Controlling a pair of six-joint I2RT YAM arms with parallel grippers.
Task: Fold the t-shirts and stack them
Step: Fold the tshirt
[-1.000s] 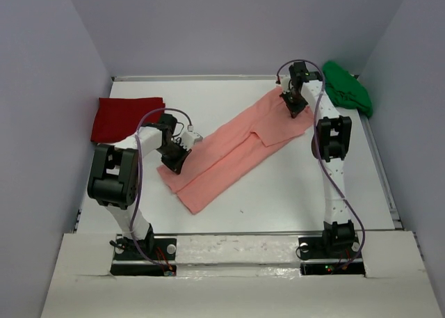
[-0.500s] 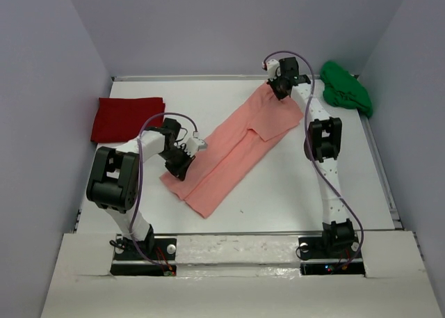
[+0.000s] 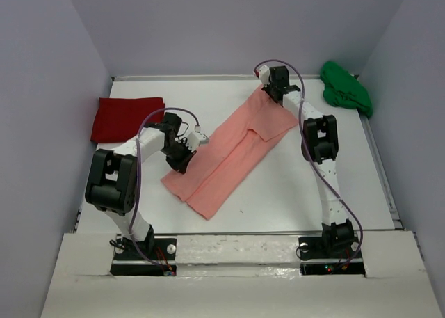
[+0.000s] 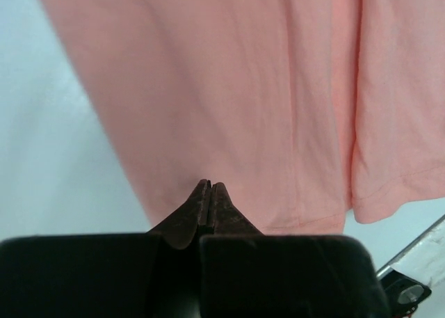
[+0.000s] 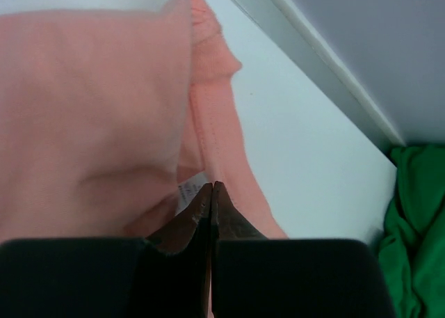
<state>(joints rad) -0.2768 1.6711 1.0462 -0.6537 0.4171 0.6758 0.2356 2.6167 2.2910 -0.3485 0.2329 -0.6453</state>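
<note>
Salmon-pink t-shirt (image 3: 233,147), collar pinched by right gripper (image 5: 211,187), edge under left gripper (image 4: 209,186)

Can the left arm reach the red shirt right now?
Probably yes: the red shirt lies close beside that arm, with only bare table between. The left gripper is shut but empty, so it has nothing to let go of first.

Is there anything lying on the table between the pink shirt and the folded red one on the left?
Nothing loose. Only bare table separates the salmon-pink shirt from the red shirt; the left tool, shut above the pink shirt's edge, reaches over that gap with its arm.
</note>
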